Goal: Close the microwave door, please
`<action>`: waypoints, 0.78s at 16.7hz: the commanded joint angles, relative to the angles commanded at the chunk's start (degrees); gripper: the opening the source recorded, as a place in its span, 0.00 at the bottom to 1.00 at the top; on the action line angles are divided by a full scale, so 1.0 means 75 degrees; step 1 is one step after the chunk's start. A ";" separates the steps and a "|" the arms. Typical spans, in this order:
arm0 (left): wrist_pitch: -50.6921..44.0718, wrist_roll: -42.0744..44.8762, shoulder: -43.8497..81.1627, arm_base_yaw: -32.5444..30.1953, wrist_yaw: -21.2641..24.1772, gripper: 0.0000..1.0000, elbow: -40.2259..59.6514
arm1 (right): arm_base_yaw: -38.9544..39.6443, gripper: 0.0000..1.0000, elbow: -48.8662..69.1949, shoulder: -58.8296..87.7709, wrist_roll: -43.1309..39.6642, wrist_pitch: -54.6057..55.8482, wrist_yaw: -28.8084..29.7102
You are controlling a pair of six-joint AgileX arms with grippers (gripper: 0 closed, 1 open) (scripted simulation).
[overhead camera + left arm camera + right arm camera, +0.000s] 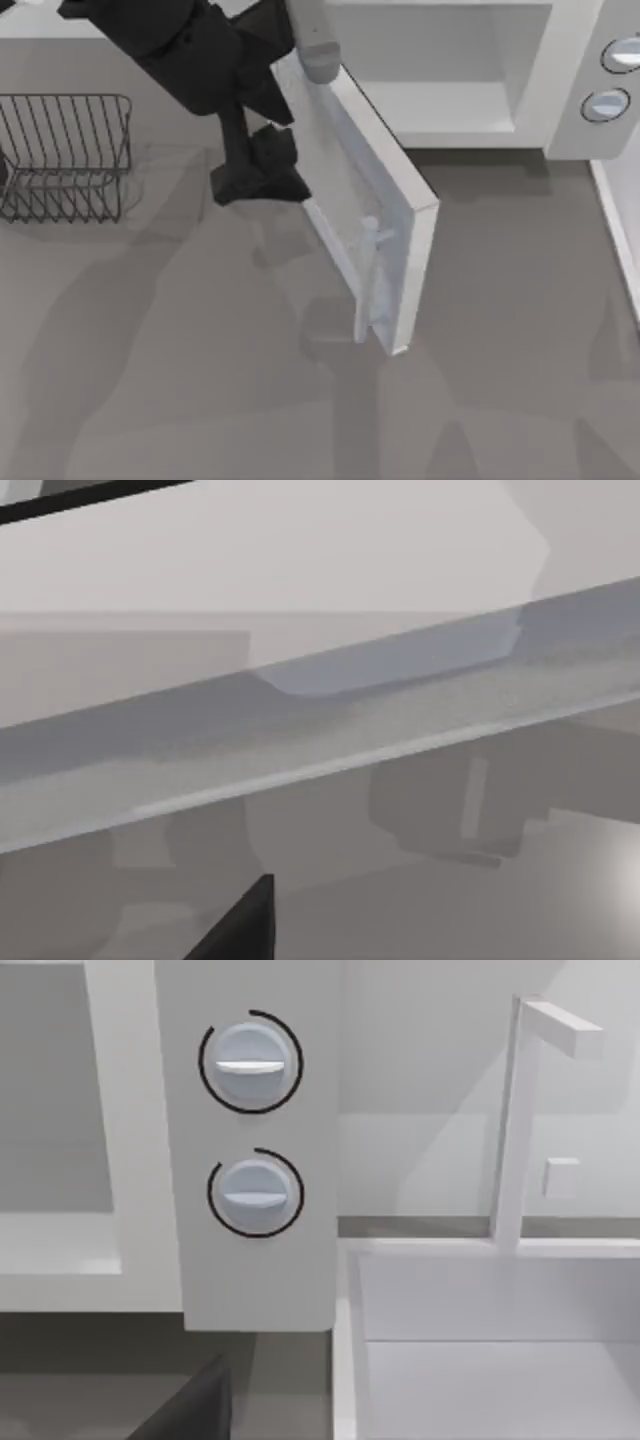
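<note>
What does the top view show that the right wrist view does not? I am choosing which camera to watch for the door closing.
Top view alone: the thick white microwave door, swung partly open, with its pale blue-grey bar handle; the black left gripper against the door's outer face; a dark wire rack at the table's left.

Right wrist view alone: a white sink basin with a white angular faucet.

Both: the two round blue-grey control knobs and the microwave's white open cavity.
</note>
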 joint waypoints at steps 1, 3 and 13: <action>0.0000 0.0000 0.0000 0.0000 0.0000 0.62 0.0000 | 0.0000 1.00 0.0000 0.0000 0.0000 0.0000 0.0000; 0.0000 0.0000 0.0000 0.0000 0.0000 0.47 0.0000 | 0.0000 1.00 0.0000 0.0000 0.0000 0.0000 0.0000; 0.0000 0.0000 0.0000 0.0000 0.0000 0.00 0.0000 | 0.0000 1.00 0.0000 0.0000 0.0000 0.0000 0.0000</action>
